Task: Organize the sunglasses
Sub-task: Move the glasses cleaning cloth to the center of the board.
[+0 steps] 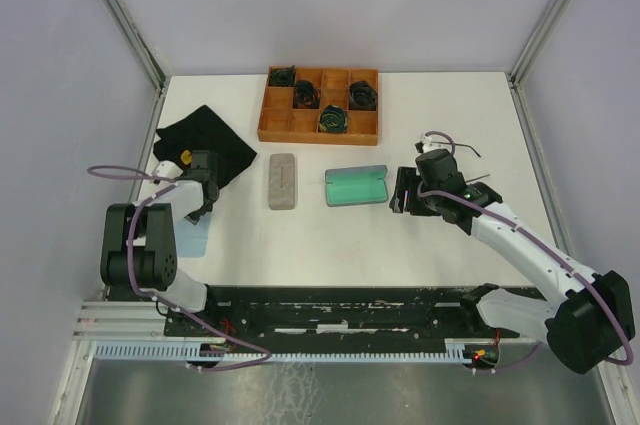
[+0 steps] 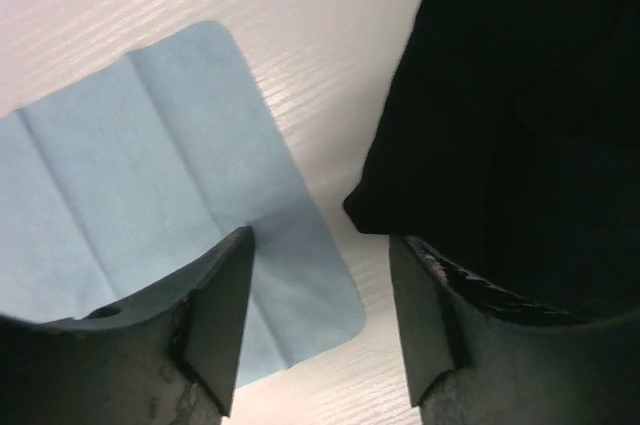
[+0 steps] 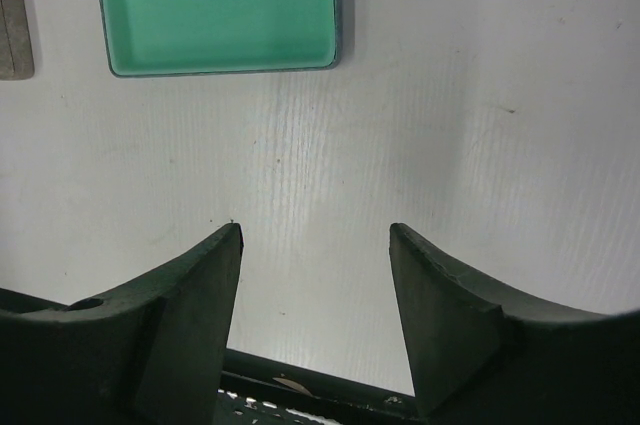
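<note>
No sunglasses show clearly. Thin dark wire lines (image 1: 481, 183) lie on the table beside my right arm; they are too thin to tell what they are. An open case with a green lining (image 1: 356, 186) lies mid-table and holds nothing; it also shows in the right wrist view (image 3: 220, 10). A closed grey case (image 1: 283, 181) lies to its left. My right gripper (image 1: 404, 191) (image 3: 315, 235) is open and empty, just right of the open case. My left gripper (image 1: 204, 207) (image 2: 320, 245) is open and empty, low over the edge of a light blue cloth (image 2: 150, 175).
A wooden compartment tray (image 1: 272, 125) at the back holds several dark green coiled bundles (image 1: 333, 119). A black cloth (image 1: 205, 140) (image 2: 520, 125) lies at the left, next to the light blue cloth (image 1: 192, 238). The grey case's end shows in the right wrist view (image 3: 12, 25).
</note>
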Motion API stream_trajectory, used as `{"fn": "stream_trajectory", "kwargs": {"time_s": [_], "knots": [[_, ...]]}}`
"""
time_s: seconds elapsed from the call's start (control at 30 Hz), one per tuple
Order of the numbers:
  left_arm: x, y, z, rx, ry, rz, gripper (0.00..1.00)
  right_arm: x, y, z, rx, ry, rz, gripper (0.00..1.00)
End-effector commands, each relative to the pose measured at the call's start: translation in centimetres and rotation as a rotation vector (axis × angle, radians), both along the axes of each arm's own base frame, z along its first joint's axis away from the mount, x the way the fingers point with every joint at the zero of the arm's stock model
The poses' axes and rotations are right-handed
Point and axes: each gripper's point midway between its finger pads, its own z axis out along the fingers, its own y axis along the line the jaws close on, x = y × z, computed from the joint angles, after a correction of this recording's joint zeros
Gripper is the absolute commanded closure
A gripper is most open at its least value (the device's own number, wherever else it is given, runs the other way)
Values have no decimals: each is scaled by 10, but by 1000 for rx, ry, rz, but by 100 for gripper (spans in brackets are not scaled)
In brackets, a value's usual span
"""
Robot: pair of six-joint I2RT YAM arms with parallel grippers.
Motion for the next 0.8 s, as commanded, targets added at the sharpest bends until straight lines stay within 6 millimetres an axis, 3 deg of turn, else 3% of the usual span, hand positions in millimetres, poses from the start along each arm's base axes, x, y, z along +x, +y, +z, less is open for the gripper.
{"fn": "stream_trajectory", "kwargs": {"time_s": [0.0, 0.13, 0.3, 0.5, 0.77], "knots": [[-15, -19, -25, -148, -10, -19, 46, 7, 5, 10, 24, -35, 2, 30], [-23, -25, -27, -178, -37, -38, 82, 6, 5, 11, 25, -37, 4, 30], [-36, -32, -26, -215, -73, -48, 97, 5, 4, 15, 30, -50, 3, 30], [-39, -51, -18, -289, -141, -135, 97, 7, 0, 30, 24, -85, -4, 29], [-66, -108, 9, -280, -178, -367, 97, 3, -7, 33, 12, -97, -27, 29]]}}
